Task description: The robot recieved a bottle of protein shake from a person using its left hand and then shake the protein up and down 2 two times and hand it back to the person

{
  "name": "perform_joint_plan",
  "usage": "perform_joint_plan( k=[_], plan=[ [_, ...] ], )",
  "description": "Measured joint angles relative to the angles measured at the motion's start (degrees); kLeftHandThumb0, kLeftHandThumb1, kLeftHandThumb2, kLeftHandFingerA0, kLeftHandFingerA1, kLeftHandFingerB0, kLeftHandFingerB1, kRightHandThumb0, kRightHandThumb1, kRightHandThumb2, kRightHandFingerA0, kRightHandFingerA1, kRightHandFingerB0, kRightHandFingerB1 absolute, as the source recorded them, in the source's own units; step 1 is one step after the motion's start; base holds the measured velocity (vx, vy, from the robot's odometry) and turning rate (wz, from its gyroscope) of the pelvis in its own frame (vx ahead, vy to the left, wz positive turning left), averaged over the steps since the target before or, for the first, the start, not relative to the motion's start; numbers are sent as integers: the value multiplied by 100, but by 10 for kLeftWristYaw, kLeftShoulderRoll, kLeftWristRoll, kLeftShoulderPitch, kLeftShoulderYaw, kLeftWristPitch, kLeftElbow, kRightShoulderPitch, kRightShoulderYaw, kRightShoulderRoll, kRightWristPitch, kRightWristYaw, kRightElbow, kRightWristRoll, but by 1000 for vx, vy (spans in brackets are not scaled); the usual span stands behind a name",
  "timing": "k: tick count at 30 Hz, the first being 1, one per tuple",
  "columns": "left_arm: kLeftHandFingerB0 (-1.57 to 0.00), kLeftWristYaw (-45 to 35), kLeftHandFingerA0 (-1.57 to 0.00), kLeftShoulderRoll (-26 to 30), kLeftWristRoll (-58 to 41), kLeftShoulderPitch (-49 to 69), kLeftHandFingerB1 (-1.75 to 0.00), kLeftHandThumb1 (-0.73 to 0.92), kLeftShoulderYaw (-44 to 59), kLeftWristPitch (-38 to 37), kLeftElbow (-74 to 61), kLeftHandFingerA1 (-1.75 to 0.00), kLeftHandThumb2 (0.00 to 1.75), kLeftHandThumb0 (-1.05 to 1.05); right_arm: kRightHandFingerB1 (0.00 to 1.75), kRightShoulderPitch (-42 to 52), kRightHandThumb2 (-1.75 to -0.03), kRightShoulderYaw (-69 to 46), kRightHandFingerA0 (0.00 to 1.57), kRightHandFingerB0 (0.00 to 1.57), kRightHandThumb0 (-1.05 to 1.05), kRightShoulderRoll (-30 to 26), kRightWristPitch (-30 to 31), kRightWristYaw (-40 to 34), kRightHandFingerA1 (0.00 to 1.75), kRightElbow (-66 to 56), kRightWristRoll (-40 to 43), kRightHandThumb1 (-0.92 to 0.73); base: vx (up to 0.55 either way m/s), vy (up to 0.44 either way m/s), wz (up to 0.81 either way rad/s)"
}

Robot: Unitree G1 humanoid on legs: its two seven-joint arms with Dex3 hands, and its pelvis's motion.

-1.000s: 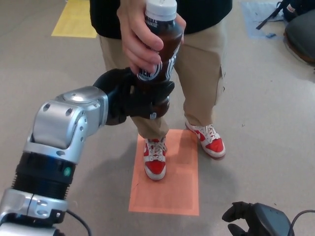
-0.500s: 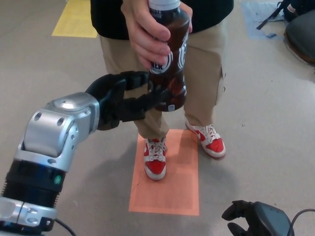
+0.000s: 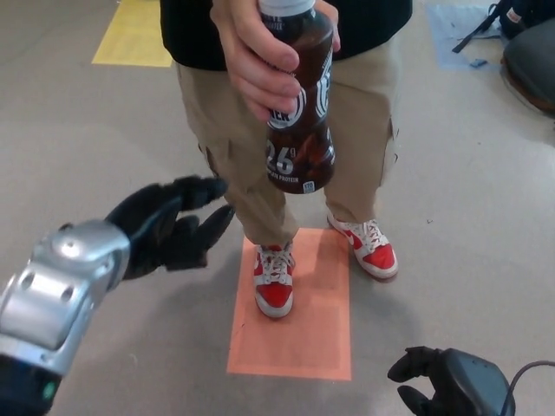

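Moved: left hand [image 3: 169, 232] has drawn back and down off the bottle [image 3: 299, 121].
Left fingers [image 3: 198, 192]: released, spread, empty.
Bottle: upright in the person's hand [image 3: 260, 65].
Right hand [image 3: 438, 386]: fingers' state unclear.

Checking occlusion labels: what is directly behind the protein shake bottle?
Behind the bottle are the person's khaki trousers and black shirt. The person's hand covers its upper left side.

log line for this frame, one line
phase: handback done | bottle: in person's hand, upright | left hand: open, apart from bottle | right hand: low, idle
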Motion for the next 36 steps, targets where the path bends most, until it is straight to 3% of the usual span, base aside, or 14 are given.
perform_joint_plan(
  k=[1, 2, 7, 14, 25, 26, 27, 36],
  plan=[
    [0, 1, 0, 1, 2, 5, -46, 55, -1, -5, 1, -46, 112, -34, 52, -1, -78, 0, 100, 86, -40, 0, 0, 0, 83, 0, 0, -68, 0, 0, 0],
    [-10, 5, -24, 4, 8, 16, -38, 76, -3, -19, 6, -45, 99, -73, 53, -3, -80, 0, 100, 86, -41, 0, 0, 0, 85, 0, 0, -69, 0, 0, 0],
    [-12, 23, -31, 9, 24, 51, -38, 62, -7, -61, 33, -47, 86, -66, 52, -11, -76, 0, 99, 85, -41, 0, 0, 0, 91, 0, 0, -70, 0, 0, 0],
    [-11, 65, -35, 20, 53, 74, -36, 50, -30, -121, 113, -46, 71, -47, 51, -22, -78, -2, 100, 86, -40, 1, 0, 0, 81, 0, 0, -71, 0, 0, 0],
    [-7, 143, -28, 22, 93, 75, -26, 47, -81, -220, 286, -43, 68, -42, 52, -42, -77, -6, 101, 86, -41, 0, 0, 1, 85, 0, 0, -70, 0, 0, 0],
    [-8, 148, -31, 22, 96, 75, -21, 56, -85, -227, 297, -37, 60, -36, 51, -43, -78, -6, 100, 85, -40, 0, 0, 1, 86, 0, 0, -70, 0, 0, 0],
    [-8, 154, -31, 22, 100, 75, -20, 56, -89, -236, 311, -37, 60, -36, 51, -44, -78, -6, 100, 85, -40, 0, 0, 2, 86, 0, 0, -69, 0, 0, 0],
    [-3, 210, -32, 16, 129, 61, -24, 56, -115, -319, 427, -35, 57, -33, 52, -52, -78, -10, 99, 86, -39, -1, 1, 3, 83, 0, 1, -68, 0, 0, 0]
  ],
)
